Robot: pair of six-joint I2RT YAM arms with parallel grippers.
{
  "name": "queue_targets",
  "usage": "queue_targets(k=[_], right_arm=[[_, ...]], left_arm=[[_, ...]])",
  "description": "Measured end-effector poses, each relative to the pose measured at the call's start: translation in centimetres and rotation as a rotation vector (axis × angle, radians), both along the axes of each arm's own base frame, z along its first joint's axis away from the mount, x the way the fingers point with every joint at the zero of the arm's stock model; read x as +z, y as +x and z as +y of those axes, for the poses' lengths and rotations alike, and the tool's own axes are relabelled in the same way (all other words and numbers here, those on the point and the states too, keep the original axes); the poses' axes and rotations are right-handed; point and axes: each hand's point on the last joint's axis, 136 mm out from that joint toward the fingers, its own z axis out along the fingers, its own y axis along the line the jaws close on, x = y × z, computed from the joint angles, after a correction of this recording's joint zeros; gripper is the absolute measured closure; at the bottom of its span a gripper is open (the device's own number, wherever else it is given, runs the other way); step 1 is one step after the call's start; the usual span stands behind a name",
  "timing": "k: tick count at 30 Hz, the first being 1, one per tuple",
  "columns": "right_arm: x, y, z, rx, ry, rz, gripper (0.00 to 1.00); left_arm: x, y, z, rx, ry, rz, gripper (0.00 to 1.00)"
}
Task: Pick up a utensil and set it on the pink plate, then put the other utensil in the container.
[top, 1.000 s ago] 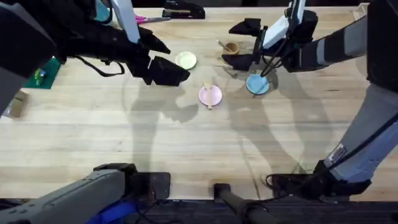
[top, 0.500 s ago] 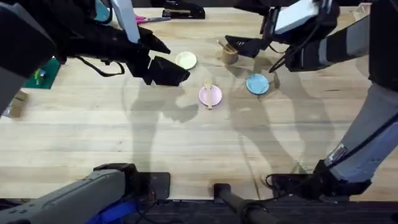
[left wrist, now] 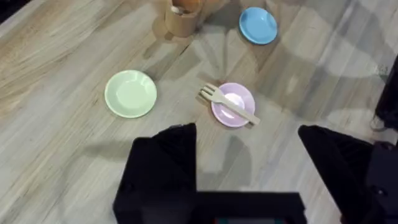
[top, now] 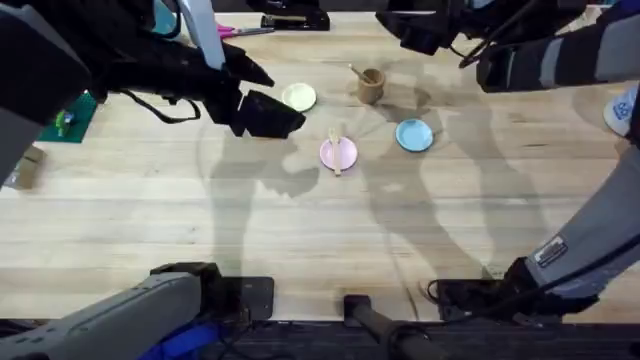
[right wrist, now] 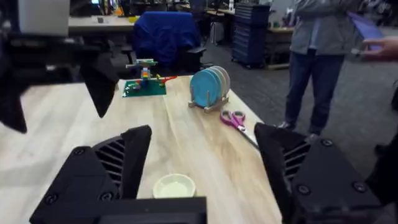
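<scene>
The left pincer [left wrist: 249, 162] hangs with its two black fingers spread wide and nothing between them, poised above bare wood on the left side of the pink plate [left wrist: 233, 105]; in the overhead view it [top: 262, 112] sits toward the counter's far-left part, just beside the pale-yellow plate [top: 299, 97]. It touches nothing. The right pincer [right wrist: 202, 162] is likewise wide open and empty, lifted clear of the counter [top: 300, 230] near its far edge, with its arm [top: 560, 60] stretching across the far-right corner.

Both empty grips fit how the things lie. The fork [left wrist: 229, 105] rests across the pink plate, tines overhanging the rim on one side and the handle end reaching past it on the other, so the first placement looks done. The plate sits about mid-counter, between the pale-yellow plate and the light-blue plate [top: 414, 135].

The container [top: 371, 86] stands upright toward the far edge, beyond the pink plate. A thin pale handle, judged to be the spoon [top: 355, 71], pokes out of its mouth and leans toward the left; its bowl is hidden inside. With the spoon propped in the cup and the fork on the plate, both steps of the task appear complete, and the raised right arm seems simply out of the way.
</scene>
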Motion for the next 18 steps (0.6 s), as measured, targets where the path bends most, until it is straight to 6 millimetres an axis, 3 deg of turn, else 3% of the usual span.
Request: queue_targets(k=[7,18], right_arm=[[-0.4,1.1,-0.2,-0.034,0.026,0.158,0.005],[1.7,0.4,0.4,-0.19,-0.066,0.323,0.006]], left_arm=[[0.0,0.0,0.0,0.0,0.0,0.0,0.006],[0.0,0.0,0.0,0.0,0.0,0.0,0.007]])
